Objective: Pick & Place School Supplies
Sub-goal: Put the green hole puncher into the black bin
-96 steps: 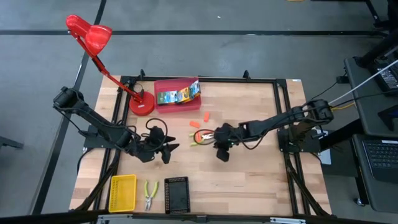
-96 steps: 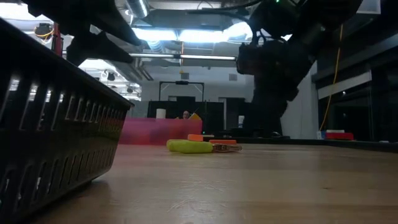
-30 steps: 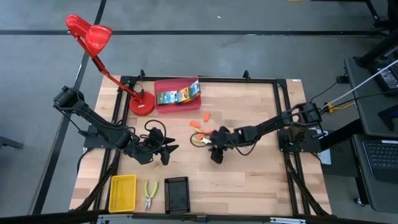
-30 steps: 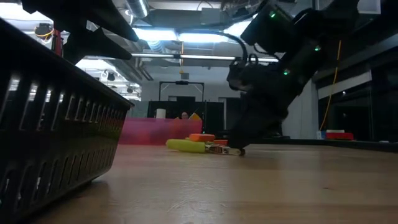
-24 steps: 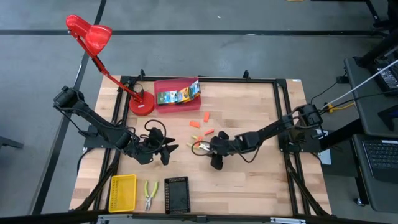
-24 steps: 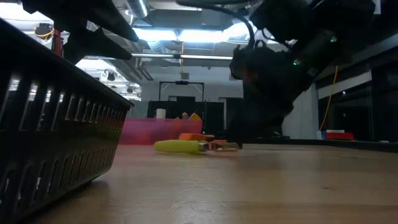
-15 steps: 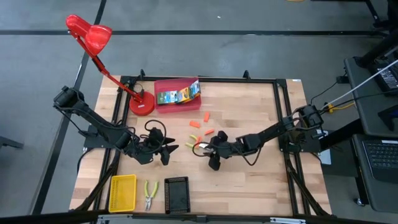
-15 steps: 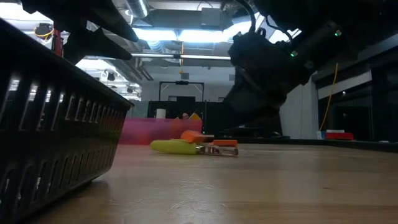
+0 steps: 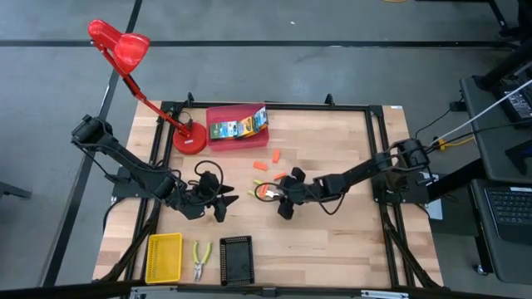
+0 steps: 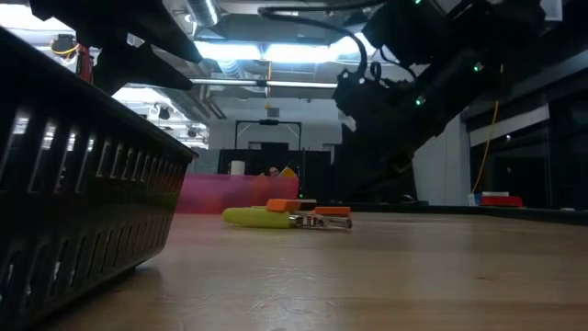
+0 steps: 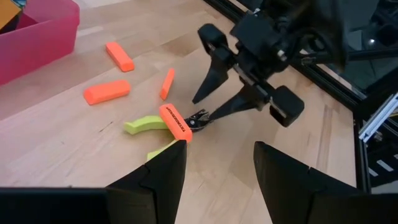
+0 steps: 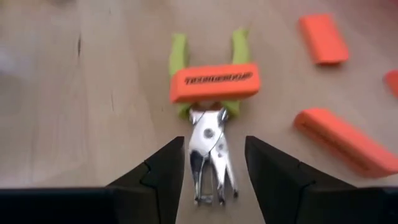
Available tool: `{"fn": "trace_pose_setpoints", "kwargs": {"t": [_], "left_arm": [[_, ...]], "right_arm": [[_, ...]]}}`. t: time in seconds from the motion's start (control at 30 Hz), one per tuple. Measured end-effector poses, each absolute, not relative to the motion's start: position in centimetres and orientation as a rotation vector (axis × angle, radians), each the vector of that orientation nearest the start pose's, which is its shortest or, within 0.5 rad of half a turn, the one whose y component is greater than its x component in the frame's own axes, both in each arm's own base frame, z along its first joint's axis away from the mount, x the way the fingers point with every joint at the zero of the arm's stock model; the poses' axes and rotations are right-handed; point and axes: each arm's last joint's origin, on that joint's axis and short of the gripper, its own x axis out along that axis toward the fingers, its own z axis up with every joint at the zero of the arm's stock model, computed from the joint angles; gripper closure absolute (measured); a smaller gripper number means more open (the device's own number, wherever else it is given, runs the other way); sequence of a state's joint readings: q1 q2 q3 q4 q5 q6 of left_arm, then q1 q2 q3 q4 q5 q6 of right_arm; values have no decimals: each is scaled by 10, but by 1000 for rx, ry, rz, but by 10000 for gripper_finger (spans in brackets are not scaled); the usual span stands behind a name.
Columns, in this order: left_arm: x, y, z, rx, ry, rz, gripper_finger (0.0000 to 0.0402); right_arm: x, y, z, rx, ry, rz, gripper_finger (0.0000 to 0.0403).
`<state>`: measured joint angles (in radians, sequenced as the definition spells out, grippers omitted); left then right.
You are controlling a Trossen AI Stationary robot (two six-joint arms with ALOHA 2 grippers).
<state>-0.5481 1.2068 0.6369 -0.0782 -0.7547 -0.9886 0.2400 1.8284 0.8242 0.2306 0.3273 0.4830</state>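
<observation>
A pair of pliers (image 9: 263, 192) with yellow-green handles lies flat on the table's middle, and an orange piece (image 12: 214, 82) lies across its joint. My right gripper (image 12: 214, 146) is open just to its right. The fingers stand on either side of the metal nose (image 12: 210, 163); whether they touch it, I cannot tell. Three more orange pieces (image 9: 260, 165) (image 9: 273, 156) lie farther back. Green-and-yellow boxes (image 9: 238, 126) sit in the red tray (image 9: 218, 112). My left gripper (image 9: 223, 202) hovers open left of the pliers, nothing between its fingers.
A red desk lamp (image 9: 189, 139) stands at the back left beside the red tray. Along the near edge sit a yellow tray (image 9: 164, 256), a second pair of pliers (image 9: 200, 259) and a black tray (image 9: 236, 260). Bare wood lies to the right.
My right gripper, low at the pliers' nose a second ago, has opened wider and stays low. The pliers have slid a short way toward the table's left edge and still lie flat.
</observation>
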Motion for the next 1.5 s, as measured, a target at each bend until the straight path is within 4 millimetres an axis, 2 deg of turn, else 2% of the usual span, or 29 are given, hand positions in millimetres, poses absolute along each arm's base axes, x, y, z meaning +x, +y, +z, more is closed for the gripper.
{"fn": "trace_pose_setpoints", "kwargs": {"t": [0.17, 0.53, 0.67, 1.0, 1.2, 1.27, 1.37, 1.5], "left_arm": [[211, -106, 215, -571, 363, 423, 217], [211, -106, 215, -578, 372, 412, 217], [211, -106, 215, -586, 369, 413, 217], [212, -106, 215, -603, 363, 413, 217], [212, -106, 215, -614, 360, 416, 217], [212, -106, 215, -616, 359, 417, 217], [212, -106, 215, -616, 359, 417, 217], [212, -106, 215, -615, 357, 419, 217]], "right_arm": [[331, 69, 112, 314, 721, -251, 229], [333, 72, 95, 273, 761, -245, 182], [333, 72, 92, 265, 767, -255, 179], [331, 70, 87, 235, 782, -311, 229], [332, 70, 88, 266, 760, -318, 301], [334, 71, 92, 280, 747, -303, 329], [342, 74, 101, 328, 737, -255, 332], [362, 83, 125, 413, 637, -125, 332]]}}
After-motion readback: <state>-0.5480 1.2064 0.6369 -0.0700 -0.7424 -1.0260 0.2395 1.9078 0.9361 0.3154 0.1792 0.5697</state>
